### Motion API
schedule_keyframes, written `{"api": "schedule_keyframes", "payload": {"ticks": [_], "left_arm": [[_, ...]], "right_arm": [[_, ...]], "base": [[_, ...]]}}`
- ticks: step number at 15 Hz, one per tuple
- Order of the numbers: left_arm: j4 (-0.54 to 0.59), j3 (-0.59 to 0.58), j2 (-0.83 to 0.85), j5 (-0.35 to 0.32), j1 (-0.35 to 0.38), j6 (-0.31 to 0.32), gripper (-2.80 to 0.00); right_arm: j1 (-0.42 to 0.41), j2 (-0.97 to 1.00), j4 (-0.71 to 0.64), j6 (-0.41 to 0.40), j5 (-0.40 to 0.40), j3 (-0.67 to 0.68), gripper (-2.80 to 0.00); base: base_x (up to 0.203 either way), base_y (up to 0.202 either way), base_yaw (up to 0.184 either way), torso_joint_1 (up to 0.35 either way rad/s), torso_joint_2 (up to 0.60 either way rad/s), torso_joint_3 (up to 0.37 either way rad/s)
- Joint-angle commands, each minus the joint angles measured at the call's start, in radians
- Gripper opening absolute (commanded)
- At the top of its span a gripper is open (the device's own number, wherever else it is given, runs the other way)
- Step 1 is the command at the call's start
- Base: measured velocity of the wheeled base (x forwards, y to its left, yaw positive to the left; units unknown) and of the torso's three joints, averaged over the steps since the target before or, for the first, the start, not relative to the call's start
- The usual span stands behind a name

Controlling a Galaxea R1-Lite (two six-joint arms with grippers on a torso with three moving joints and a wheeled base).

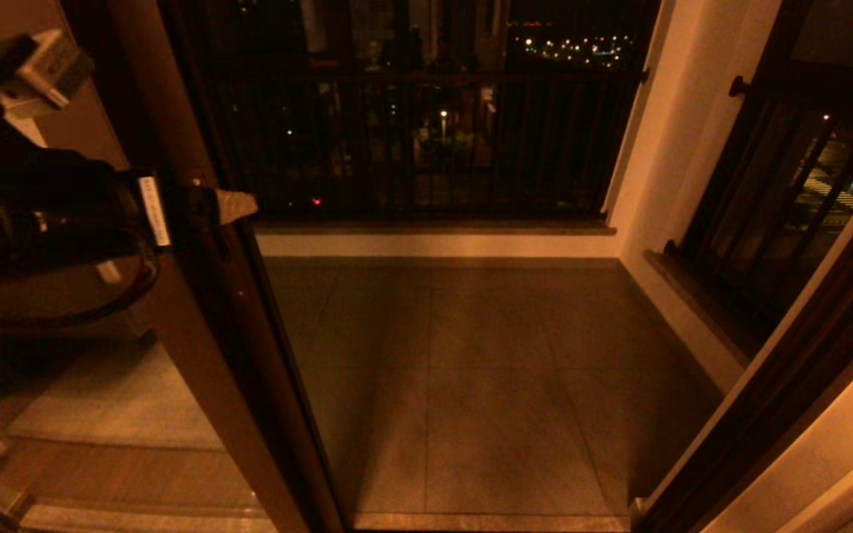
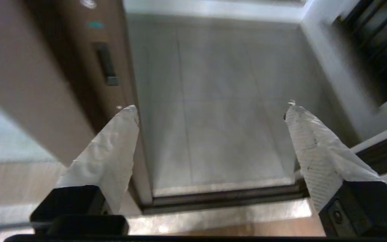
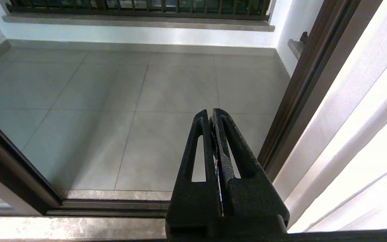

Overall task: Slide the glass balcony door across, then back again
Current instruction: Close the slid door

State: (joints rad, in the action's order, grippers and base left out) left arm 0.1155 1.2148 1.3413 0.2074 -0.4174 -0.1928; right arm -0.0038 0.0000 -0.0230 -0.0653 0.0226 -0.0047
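The glass balcony door [image 1: 197, 355] stood slid to the left of the opening, its dark brown frame edge running down the left side of the head view, with the tiled balcony floor [image 1: 471, 370] and the black-barred railing [image 1: 426, 148] open to sight beyond it. The left pincer [image 2: 210, 111] hung at the door's leading edge with its taped fingers [image 2: 113, 148] spread wide and nothing between them; one finger lay just beside the frame, whether touching could not be told. A dark recessed handle [image 2: 105, 64] showed on the frame face above that finger. The right pincer [image 3: 213, 141] was parked low by the right-hand jamb, its jaws pressed together and empty.

With the doorway open, the step in hand looked to be taking a fresh hold for the return slide. That would go best with the fingers set squarely around the frame edge or in the handle recess, and the push kept level along the floor track [image 2: 220, 196], so the panel would not bind or slip free of the fingers.
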Motion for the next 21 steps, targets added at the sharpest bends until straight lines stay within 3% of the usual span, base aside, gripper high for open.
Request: {"api": "schedule_keyframes", "payload": {"ticks": [1, 4, 5, 6, 12, 21], "left_arm": [[0.028, 0.119, 0.143, -0.007, 0.003, -0.003, 0.00], [0.118, 0.324, 0.243, -0.095, 0.005, -0.007, 0.00], [0.144, 0.319, 0.241, -0.162, 0.017, -0.008, 0.00], [0.154, 0.292, 0.221, -0.176, 0.038, -0.008, 0.00], [0.133, 0.217, 0.262, -0.184, 0.169, 0.013, 0.00], [0.064, 0.161, 0.294, -0.214, 0.206, 0.023, 0.00]], "right_arm": [[0.000, 0.002, 0.000, -0.001, 0.000, 0.000, -2.80], [0.001, 0.002, 0.000, -0.001, 0.000, 0.000, -2.80], [0.001, 0.002, 0.000, -0.001, 0.000, 0.000, -2.80], [0.001, 0.002, 0.000, -0.001, 0.000, 0.000, -2.80], [0.001, 0.002, 0.000, -0.001, 0.000, 0.000, -2.80], [0.000, 0.002, 0.000, -0.001, 0.000, 0.000, -2.80]], "base": [[0.000, 0.000, 0.000, 0.000, 0.00, 0.000], [0.000, 0.000, 0.000, 0.000, 0.00, 0.000], [0.000, 0.000, 0.000, 0.000, 0.00, 0.000], [0.000, 0.000, 0.000, 0.000, 0.00, 0.000], [0.000, 0.000, 0.000, 0.000, 0.00, 0.000], [0.000, 0.000, 0.000, 0.000, 0.00, 0.000]]}}
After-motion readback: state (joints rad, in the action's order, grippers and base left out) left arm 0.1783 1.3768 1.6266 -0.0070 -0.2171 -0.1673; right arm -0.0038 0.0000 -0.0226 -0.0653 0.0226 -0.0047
